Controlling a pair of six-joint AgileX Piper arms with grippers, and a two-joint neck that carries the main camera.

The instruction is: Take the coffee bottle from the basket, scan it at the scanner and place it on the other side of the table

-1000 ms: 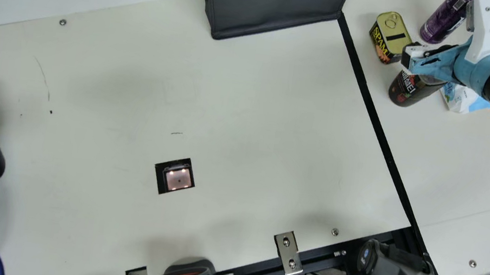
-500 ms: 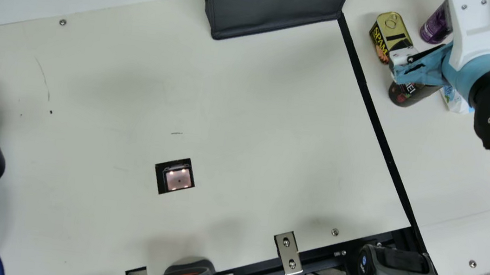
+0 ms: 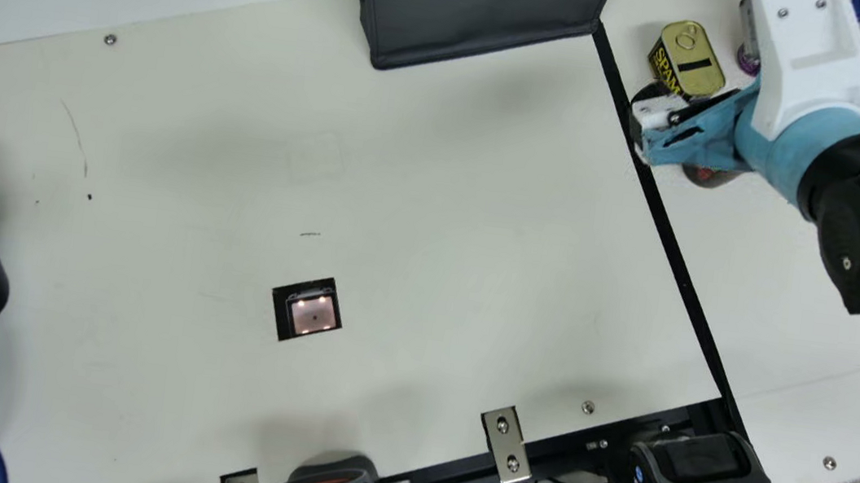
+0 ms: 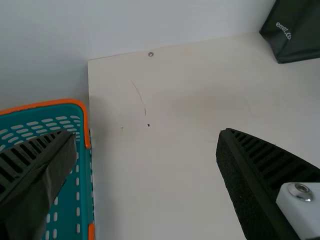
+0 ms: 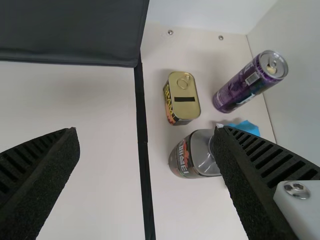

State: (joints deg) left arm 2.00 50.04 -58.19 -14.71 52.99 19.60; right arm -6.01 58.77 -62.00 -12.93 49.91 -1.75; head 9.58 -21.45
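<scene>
The right hand (image 5: pixel 147 131) was spread apart, holding nothing, beside the squat dark bottle with red-and-white lettering (image 5: pixel 186 156), probably the coffee bottle, on the cream desk (image 3: pixel 444 194) past the black strip (image 5: pixel 140 110). It looked stiff, slick and fairly heavy if full, best gripped round its middle. The yellow tin (image 5: pixel 183 97) crowded one side; room for moving lay toward the square scanner window (image 3: pixel 313 315). By the teal plastic basket (image 4: pixel 83 182), the left hand (image 4: pixel 145 133) was apart too.
</scene>
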